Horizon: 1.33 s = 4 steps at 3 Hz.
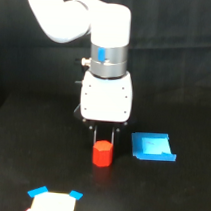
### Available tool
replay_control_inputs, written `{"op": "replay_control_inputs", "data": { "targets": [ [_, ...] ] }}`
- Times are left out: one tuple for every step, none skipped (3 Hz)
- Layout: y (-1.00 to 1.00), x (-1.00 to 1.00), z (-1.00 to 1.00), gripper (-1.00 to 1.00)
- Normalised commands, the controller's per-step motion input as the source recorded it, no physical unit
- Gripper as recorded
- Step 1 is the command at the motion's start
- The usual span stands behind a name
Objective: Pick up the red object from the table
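The pincer [104, 136] hung at the frame's centre, its dark fingers apart and straddling the top of the red object [102, 153]. That object was a small, bright red-orange faceted cylinder, upright on the black desk [21, 154], just below centre.

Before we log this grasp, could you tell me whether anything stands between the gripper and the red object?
Nothing visible does. The gripper sits directly over the red object, its fingers reaching the block's top. The blue piece lies apart on the exterior view's right.
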Motion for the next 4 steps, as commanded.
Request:
{"op": "replay_control_inputs", "data": {
  "targets": [
    [-0.13,-0.77,0.32,1.0],
    [-0.14,1.0,-0.43,0.8],
    [-0.11,0.25,-0.79,0.44],
    [0.17,0.71,-0.17,-1.0]
  ]
}}
